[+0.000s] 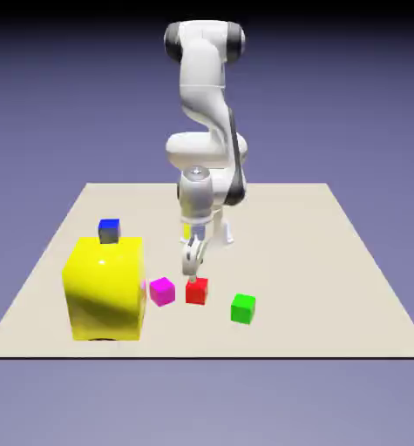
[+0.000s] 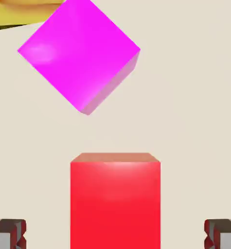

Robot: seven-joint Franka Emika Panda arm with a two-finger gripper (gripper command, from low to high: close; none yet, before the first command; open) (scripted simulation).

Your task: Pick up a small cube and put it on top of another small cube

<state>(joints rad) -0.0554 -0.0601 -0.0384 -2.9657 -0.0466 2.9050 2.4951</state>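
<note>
Right under the hand camera sits the red cube (image 2: 115,202), between the two wide-open fingertips (image 2: 8,233) of the claw (image 1: 193,258), which holds nothing. Out from there, the pink cube (image 2: 78,53) lies at about eleven o'clock, the green cube (image 1: 242,307) at three o'clock in the outside view, and the blue cube (image 1: 109,231) waits far off by the big yellow block (image 1: 105,287). It looks small, hard, light and maybe slippery, so squeeze its two flat sides near the middle.

Beige table (image 1: 349,261) before a plain blue-violet backdrop (image 1: 53,104).
</note>
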